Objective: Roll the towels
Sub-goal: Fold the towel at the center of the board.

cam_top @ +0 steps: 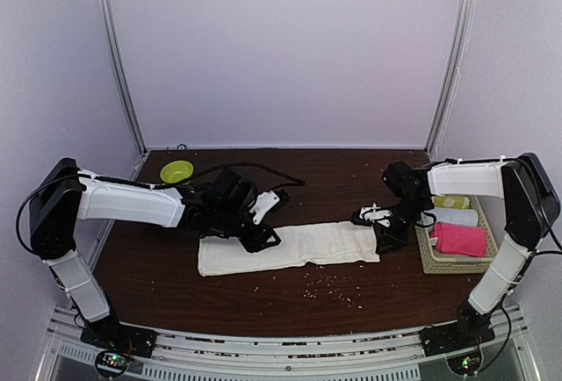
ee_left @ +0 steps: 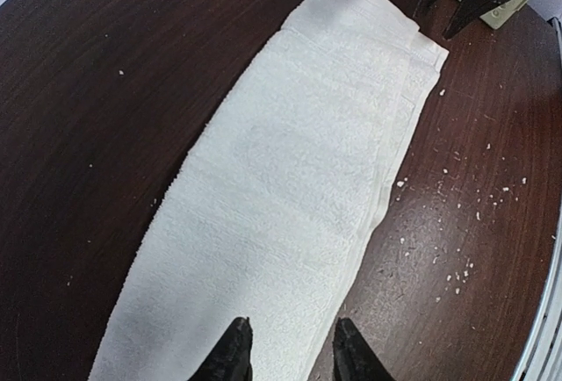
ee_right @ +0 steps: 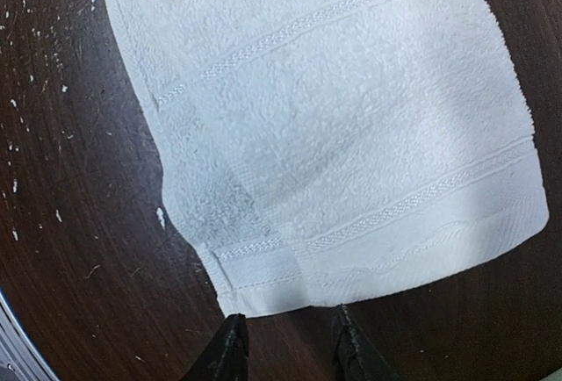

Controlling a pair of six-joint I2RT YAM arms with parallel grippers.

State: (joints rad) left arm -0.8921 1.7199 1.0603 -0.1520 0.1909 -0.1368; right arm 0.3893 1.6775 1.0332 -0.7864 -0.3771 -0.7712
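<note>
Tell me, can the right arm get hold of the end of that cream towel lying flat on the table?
Probably yes. The right gripper hangs just off the cream towel at its short edge, jaws apart, with only bare table in between.

Nubby matt terry-cloth towel (ee_left: 290, 214), glossy dark wood-grain table (ee_left: 88, 135), coarse woven basket (cam_top: 452, 264)

cream towel (ee_left: 290, 197): near end cut by left wrist view's edge; part hidden under left pincer (cam_top: 262, 239)
</note>
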